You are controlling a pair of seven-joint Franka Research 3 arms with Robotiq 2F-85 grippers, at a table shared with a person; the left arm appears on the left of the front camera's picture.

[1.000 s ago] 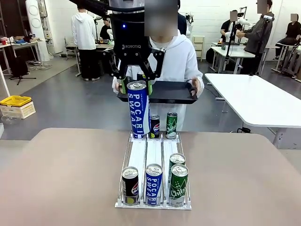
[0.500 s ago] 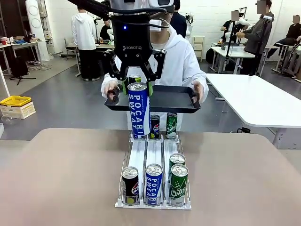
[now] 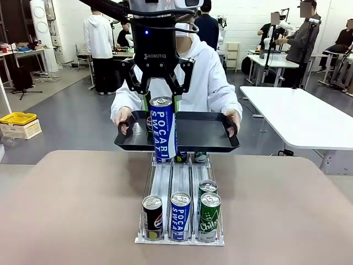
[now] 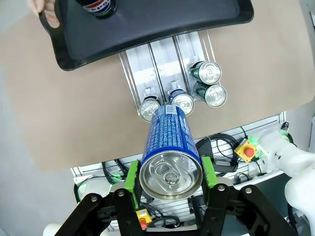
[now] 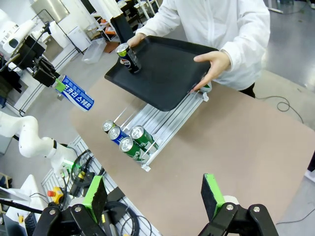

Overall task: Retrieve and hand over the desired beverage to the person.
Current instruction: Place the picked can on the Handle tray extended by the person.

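left fingers (image 3: pixel 160 98) gripping Pocari can (image 3: pixel 163 130) — tray (image 3: pixel 204 135) behind

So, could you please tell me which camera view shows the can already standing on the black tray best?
The right wrist view: the dark can stands unobstructed near the black tray corner. The left wrist view crops it at the frame's top. In the front view it is mostly hidden behind the Pocari Sweat can held by the left pincer.

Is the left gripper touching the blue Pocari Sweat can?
Touching: in the left wrist view both green pads of the left gripper press the Pocari Sweat can.
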